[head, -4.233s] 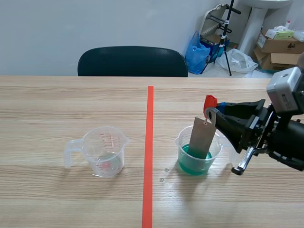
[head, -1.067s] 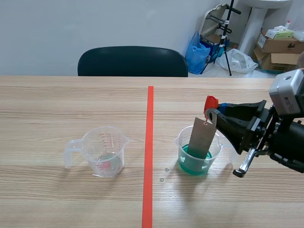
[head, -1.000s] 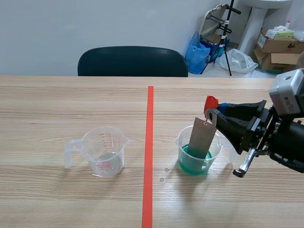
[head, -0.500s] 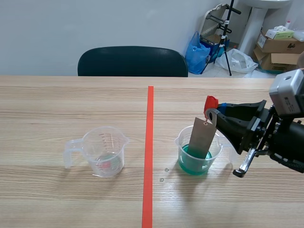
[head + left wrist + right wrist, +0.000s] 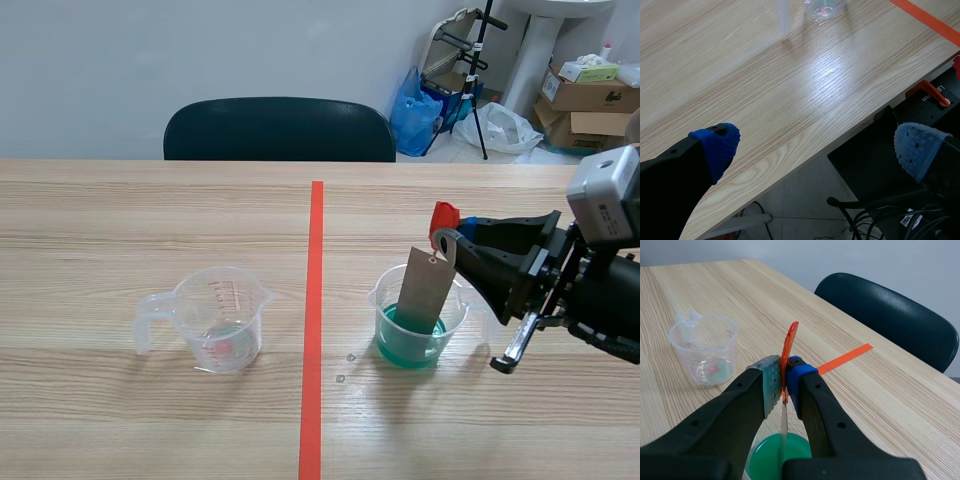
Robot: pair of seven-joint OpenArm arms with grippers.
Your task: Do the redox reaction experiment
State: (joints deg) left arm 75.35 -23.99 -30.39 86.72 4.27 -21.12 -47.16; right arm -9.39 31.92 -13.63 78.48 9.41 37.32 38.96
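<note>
Over the near edge of the table, note the left hand spread wide, holding nothing. Farther in, right of the tape line, find the right hand pinching a red tab atop a grey metal strip, lower end dipped in a cup of green liquid. Left of the line, see a second clear cup, upright. Beyond, note a dark chair.

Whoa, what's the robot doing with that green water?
The right gripper has its jaws shut on a grey metal strip, holding it by its red top so the lower end dips into the green liquid in a clear cup. A second clear cup stands across the red tape line, looking almost empty. The left gripper hangs open near the table edge, holding nothing.
</note>
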